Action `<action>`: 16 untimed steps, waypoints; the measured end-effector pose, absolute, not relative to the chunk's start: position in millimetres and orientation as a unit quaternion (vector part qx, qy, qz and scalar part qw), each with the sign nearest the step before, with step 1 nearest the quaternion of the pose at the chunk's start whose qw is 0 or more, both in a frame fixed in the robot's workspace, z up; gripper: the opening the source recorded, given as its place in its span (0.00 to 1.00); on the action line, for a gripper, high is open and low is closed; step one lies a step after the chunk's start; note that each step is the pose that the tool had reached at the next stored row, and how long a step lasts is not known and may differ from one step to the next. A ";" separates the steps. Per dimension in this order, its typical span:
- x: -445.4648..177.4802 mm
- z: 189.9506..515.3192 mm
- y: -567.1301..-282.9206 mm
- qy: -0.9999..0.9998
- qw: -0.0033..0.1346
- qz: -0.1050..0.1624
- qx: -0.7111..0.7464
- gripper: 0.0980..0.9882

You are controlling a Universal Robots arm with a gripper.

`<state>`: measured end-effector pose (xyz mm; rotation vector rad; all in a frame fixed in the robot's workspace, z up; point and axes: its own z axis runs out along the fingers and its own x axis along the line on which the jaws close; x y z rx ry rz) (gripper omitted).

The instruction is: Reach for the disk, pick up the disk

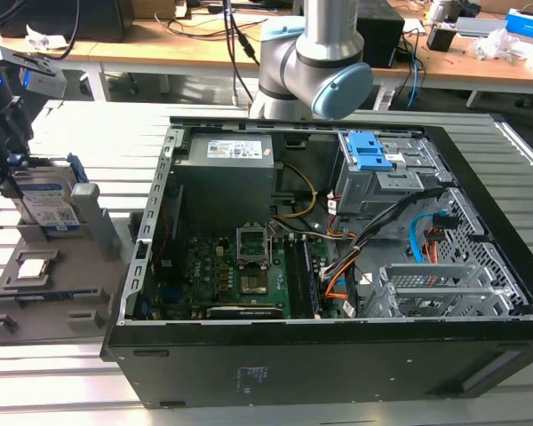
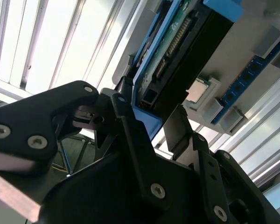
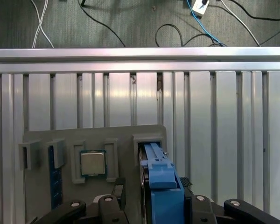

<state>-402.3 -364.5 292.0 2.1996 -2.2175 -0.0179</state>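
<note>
You have the black tool (image 2: 151, 119) open around the flat silver hard disk with its blue plastic side bracket (image 2: 186, 60). In the second wrist view one finger (image 2: 123, 112) is at the bracket side and the other at the dark side. In the exterior view the disk (image 1: 49, 202) stands upright at a slot of the grey plastic tray (image 1: 35, 302), on the slatted metal desk (image 1: 98, 133), at the exterior view's left of the open black computer case (image 1: 338, 364). A small square silver chip (image 3: 93, 163) lies in the tray just beside.
</note>
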 end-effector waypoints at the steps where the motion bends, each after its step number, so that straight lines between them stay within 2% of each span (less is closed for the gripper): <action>1: -402.4 292.1 -363.5 -0.709 0.010 -0.005 0.705 0.50; 16: -402.4 292.1 -358.4 -0.704 0.010 -0.005 0.710 0.50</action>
